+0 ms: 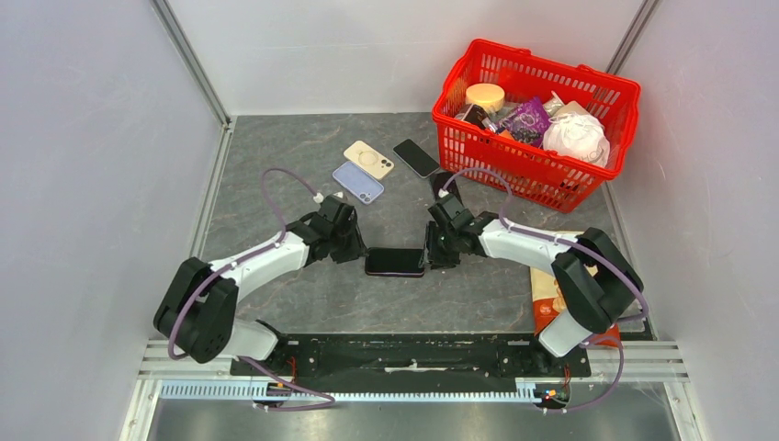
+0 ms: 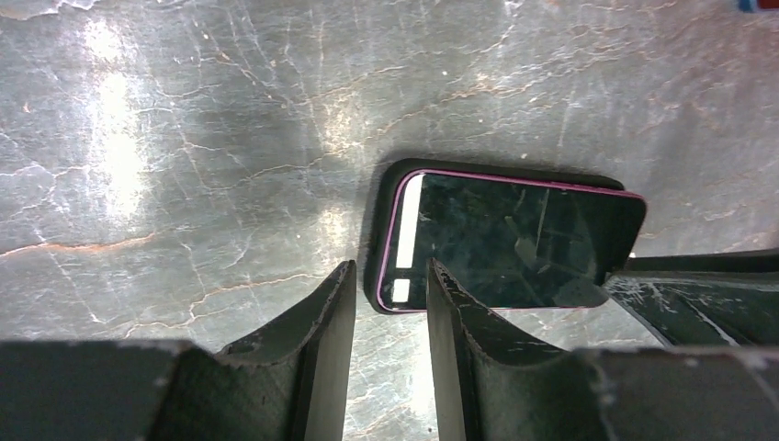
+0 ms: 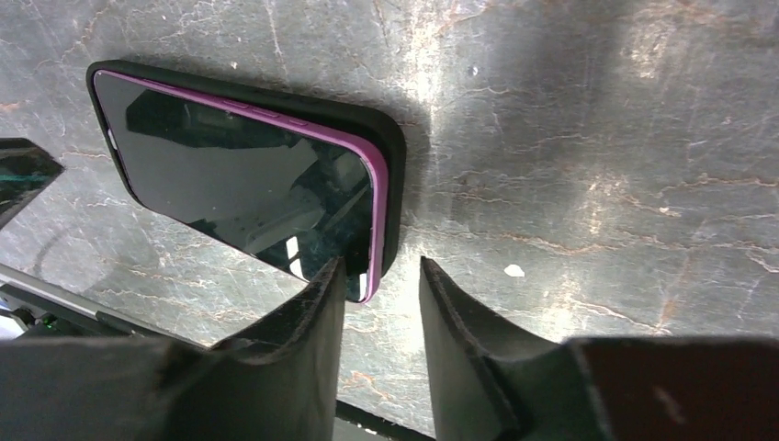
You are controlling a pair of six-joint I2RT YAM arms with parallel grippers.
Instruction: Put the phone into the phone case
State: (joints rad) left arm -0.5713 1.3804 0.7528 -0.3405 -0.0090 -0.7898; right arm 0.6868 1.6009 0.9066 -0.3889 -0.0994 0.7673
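Observation:
A dark-screened phone with a purple edge lies face up in a black phone case at the table's middle. Its purple rim stands slightly proud of the case wall at the right end. My left gripper is low at the phone's left end. Its fingers stand a little apart with a corner of the phone and case showing between them, and one fingertip overlaps the phone. My right gripper is at the right end, fingers likewise apart, with the phone's corner beside the left finger.
A red basket full of groceries stands at the back right. A beige case, a lavender phone and a black phone lie behind the arms. A snack bag lies under the right arm.

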